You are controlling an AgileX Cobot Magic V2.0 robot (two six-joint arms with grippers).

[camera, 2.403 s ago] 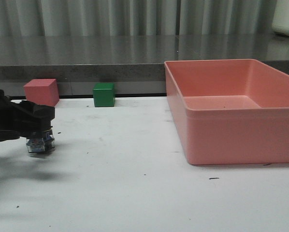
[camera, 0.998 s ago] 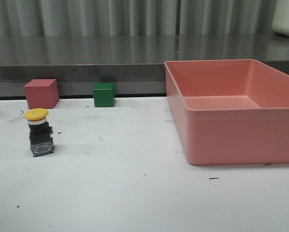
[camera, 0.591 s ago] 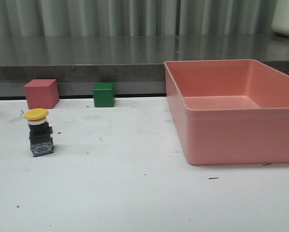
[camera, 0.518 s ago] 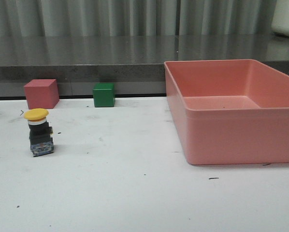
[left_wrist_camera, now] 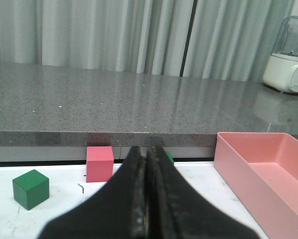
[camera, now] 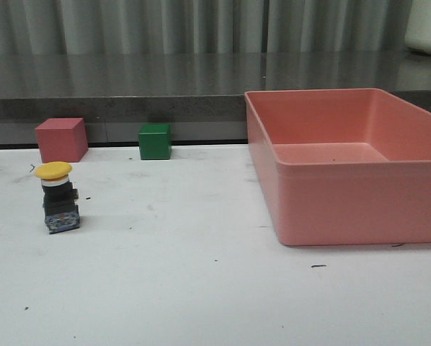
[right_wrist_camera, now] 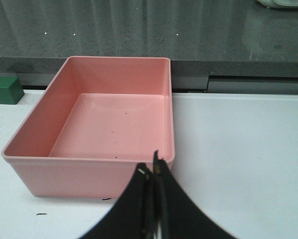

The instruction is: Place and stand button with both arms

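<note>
On the left side of the white table [camera: 201, 288], the button [camera: 58, 197] stood upright on its bluish base, yellow cap on top, with nothing touching it. Behind it, near the table's back edge, sat the pink cube [camera: 61, 139], and further to the right along that edge the green cube [camera: 155, 141]. Well apart on the right lay the pink bin [camera: 345, 209], its inside bare but for a few dark specks. A grey stone counter [camera: 129, 79] ran behind the table, with pale curtains [camera: 165, 25] above it. Neither arm appeared in the front view. In the left wrist view the left gripper [left_wrist_camera: 147, 199] had its fingers pressed together, holding nothing. In the right wrist view the right gripper [right_wrist_camera: 153, 204] was likewise closed and held nothing, just before the bin's near wall.
</note>
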